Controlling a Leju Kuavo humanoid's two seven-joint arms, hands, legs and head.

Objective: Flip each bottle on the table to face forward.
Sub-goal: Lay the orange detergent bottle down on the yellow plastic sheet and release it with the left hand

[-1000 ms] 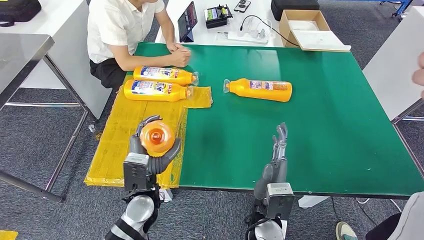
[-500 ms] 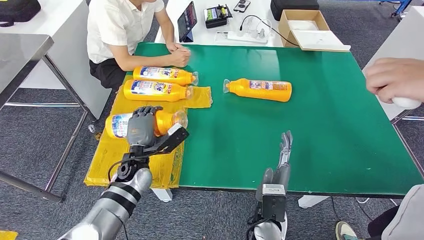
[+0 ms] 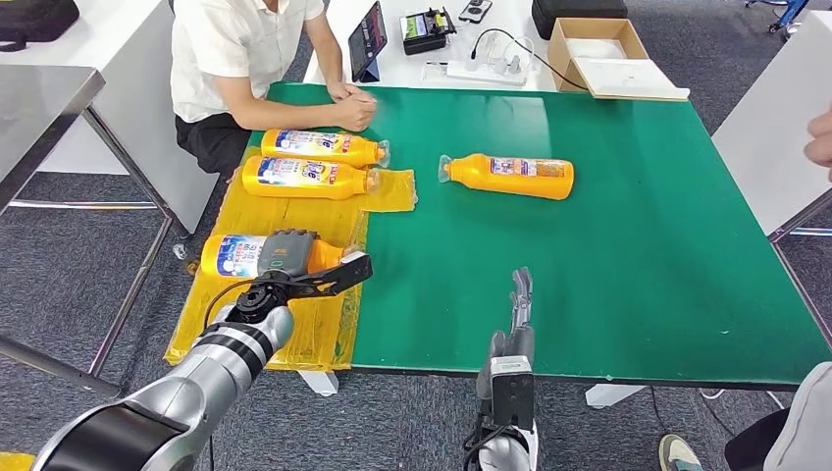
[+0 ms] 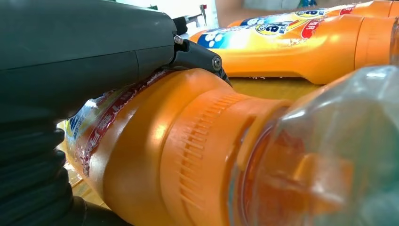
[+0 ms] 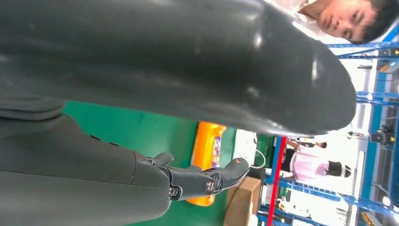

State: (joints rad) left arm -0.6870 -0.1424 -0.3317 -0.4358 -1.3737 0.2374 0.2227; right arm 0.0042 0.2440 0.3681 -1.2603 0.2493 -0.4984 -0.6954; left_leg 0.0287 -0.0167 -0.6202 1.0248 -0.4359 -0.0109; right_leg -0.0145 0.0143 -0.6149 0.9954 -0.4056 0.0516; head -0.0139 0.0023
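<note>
Left hand point(image 3: 287, 257) grips the held bottle point(image 3: 235, 254), which lies on the yellow sheet point(image 3: 257, 324) at the table's point(image 3: 608, 275) left edge, long axis left–right, cap pointing right, label up. A second ago it stood on end in the hand, cap toward the camera. Two more bottles point(image 3: 312, 162) lie beyond, caps right; a fourth bottle point(image 3: 510, 176) lies on the green, cap left. Right hand point(image 3: 517, 312) hangs empty, fingers straight.

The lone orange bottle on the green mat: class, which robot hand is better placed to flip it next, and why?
Probably the right hand: open, empty, on the green side nearer the lone bottle. The left hand grips another bottle over the yellow sheet.
</note>
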